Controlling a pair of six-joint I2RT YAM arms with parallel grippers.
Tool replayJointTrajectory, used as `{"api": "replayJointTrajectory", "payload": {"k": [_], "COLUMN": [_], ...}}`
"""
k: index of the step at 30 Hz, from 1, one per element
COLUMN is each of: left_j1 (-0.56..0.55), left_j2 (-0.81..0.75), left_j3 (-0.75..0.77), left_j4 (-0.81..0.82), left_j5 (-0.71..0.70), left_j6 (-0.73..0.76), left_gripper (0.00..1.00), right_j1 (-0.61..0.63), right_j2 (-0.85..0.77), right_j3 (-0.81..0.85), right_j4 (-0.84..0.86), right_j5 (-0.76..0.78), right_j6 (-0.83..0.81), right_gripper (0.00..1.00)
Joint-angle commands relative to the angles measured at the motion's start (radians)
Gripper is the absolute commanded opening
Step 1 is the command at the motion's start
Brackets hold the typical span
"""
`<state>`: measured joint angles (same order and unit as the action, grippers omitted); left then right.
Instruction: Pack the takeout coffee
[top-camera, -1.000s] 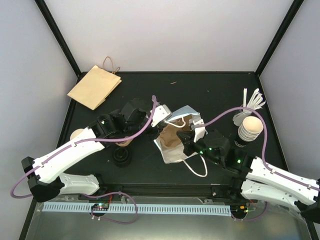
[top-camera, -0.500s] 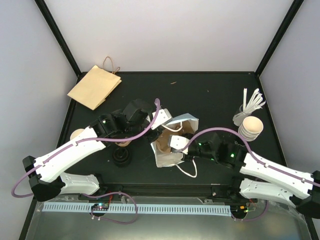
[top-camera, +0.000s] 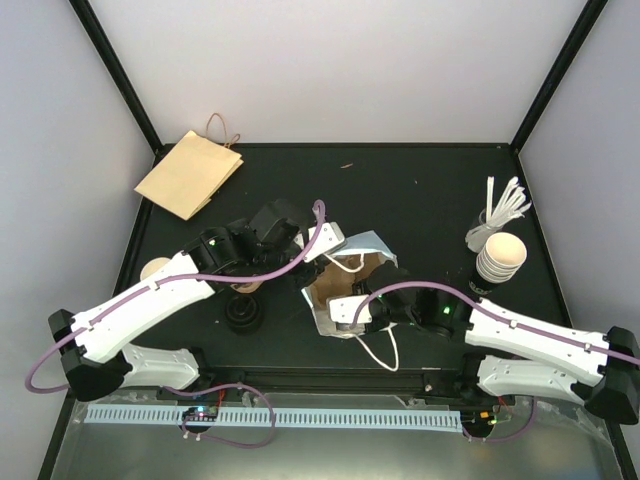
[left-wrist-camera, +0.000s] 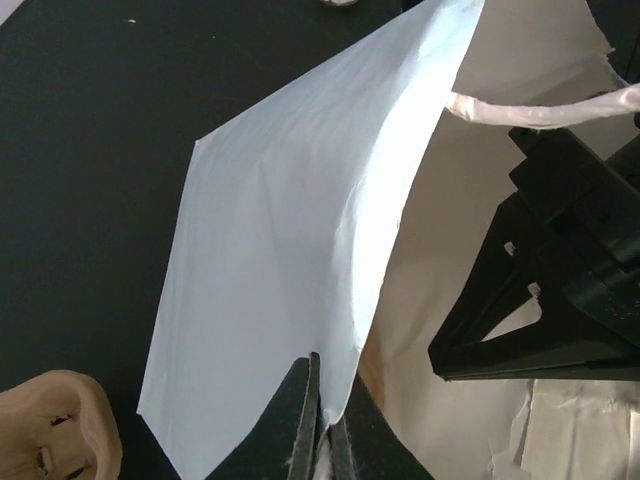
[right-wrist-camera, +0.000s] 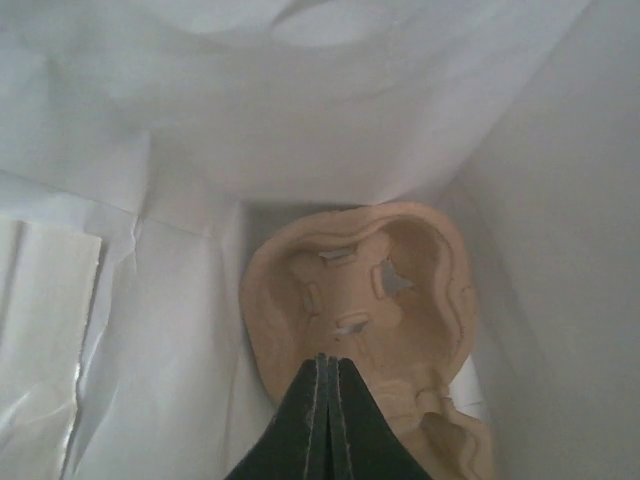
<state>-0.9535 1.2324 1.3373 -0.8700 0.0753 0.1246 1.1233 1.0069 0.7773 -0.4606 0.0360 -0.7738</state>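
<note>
Starting at the left gripper (left-wrist-camera: 322, 428): fingers pressed together on the rim of the white paper bag (left-wrist-camera: 270, 260). They nip one wall and hold it up so the mouth gapes.

Right gripper (right-wrist-camera: 328, 388): reached inside that bag, fingers closed flat against each other. Tips sit at the edge of a moulded pulp cup carrier (right-wrist-camera: 390, 290) lying on the bag's floor. Cannot tell whether they pinch the carrier's rim or merely touch it.

Takeout coffee: not in the bag as far as the right wrist view shows; the carrier's visible sockets are bare. From overhead I cannot pick out the lidded cup with certainty, since the arms cover much of the middle.

Further out:
- stack of lidless cups (top-camera: 500, 257), near the right arm
- pile of black lids (top-camera: 245, 316), near the left arm
- flat brown bag (top-camera: 190, 173), at the far left corner

Judgement: roughly early-to-middle. Bag opened and carrier seated inside. Left to do: fetch the cup, set it into the carrier, release the bag.
</note>
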Motion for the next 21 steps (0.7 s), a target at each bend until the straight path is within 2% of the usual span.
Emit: {"api": "replayJointTrajectory", "payload": {"k": [1,8,14,21], "left_j1": [-0.007,-0.008,-0.008,-0.01], "left_j2": [0.011,0.029,0.018,0.012], "left_j3": [0.021,0.025,0.02,-0.007], "left_j4": [-0.013,-0.032,-0.022,-0.008], "left_j5": [0.041,0.063,0.077,0.123], "left_j6": [0.017,0.01,0.01,0.007], "left_gripper": [0.02,0.02,0.02,0.02], "right_j1": [0.009,0.008,0.011,0.071], "right_j2": [0.016,0.084,0.158,0.192], "right_j3": [0.007,0.046,0.032,-0.047], "right_j4": [-0.026,-0.048,-0.056,0.076], "right_j5": [0.082,0.176,0.134,0.122], "right_j6": [-0.1,-0.19,-0.193,-0.155], "right_gripper": [0.01,0.01,0.01,0.01]}}
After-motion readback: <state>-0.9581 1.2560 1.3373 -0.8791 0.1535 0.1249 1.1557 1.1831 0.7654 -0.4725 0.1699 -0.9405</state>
